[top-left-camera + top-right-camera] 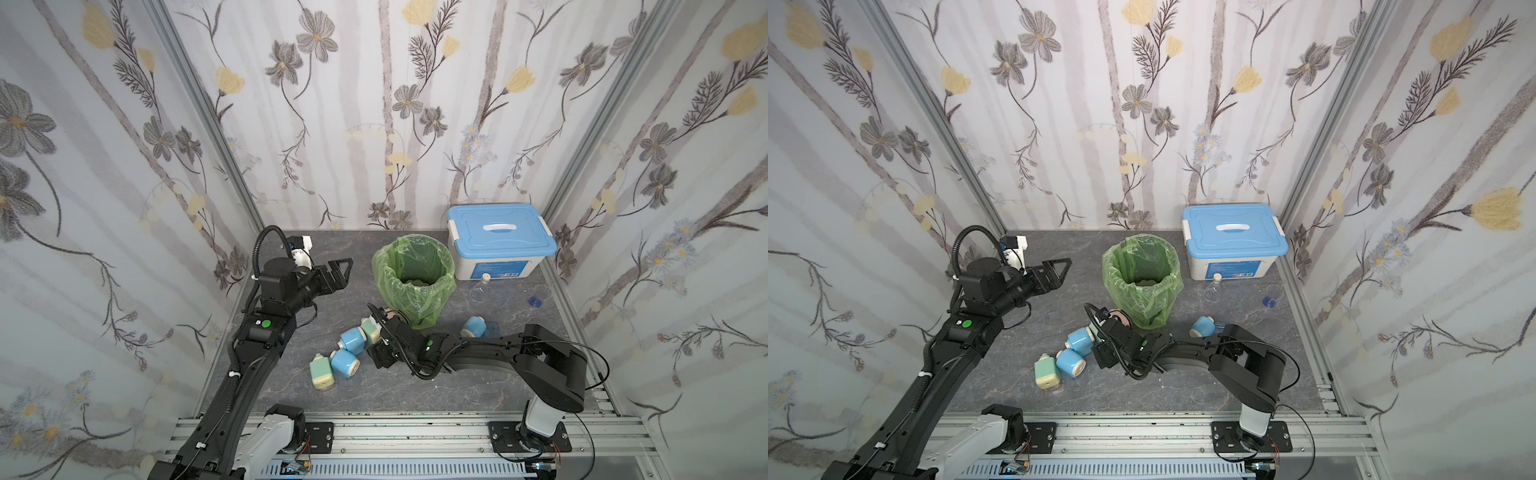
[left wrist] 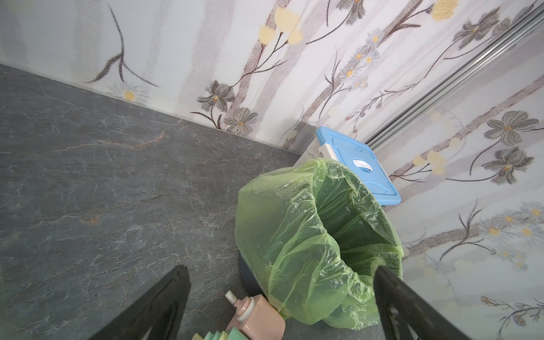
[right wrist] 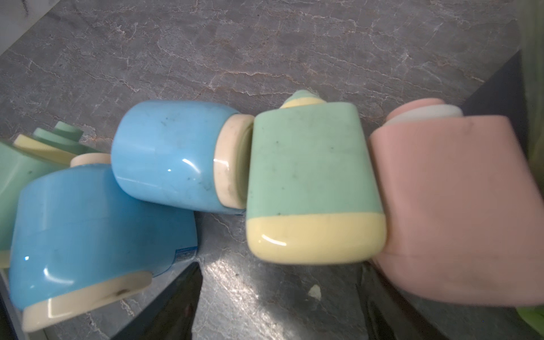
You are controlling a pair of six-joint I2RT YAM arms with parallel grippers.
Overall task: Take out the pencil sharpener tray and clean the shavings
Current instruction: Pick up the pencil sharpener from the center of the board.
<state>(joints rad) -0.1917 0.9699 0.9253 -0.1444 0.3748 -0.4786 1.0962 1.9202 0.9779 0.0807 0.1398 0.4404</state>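
Several pencil sharpeners lie on their sides in a cluster on the grey table. In the right wrist view a green and yellow sharpener (image 3: pixel 312 182) lies between a blue sharpener (image 3: pixel 170 156) and a pink sharpener (image 3: pixel 459 206). My right gripper (image 3: pixel 279 273) is low over the table, open, its fingertips just short of the green sharpener's yellow end (image 1: pixel 370 328). A whitish shaving (image 3: pixel 315 293) lies on the table between the jaws. Further right a blue sharpener (image 1: pixel 473 326) lies beside a clear blue tray (image 1: pixel 493 329). My left gripper (image 1: pixel 343 270) hangs open and empty, raised left of the bin.
A bin lined with a green bag (image 1: pixel 413 278) stands at mid-table, pale bits at its bottom. A white box with a blue lid (image 1: pixel 498 237) sits at the back right. A clear bottle (image 1: pixel 480 286) and a blue cap (image 1: pixel 536 301) lie near it.
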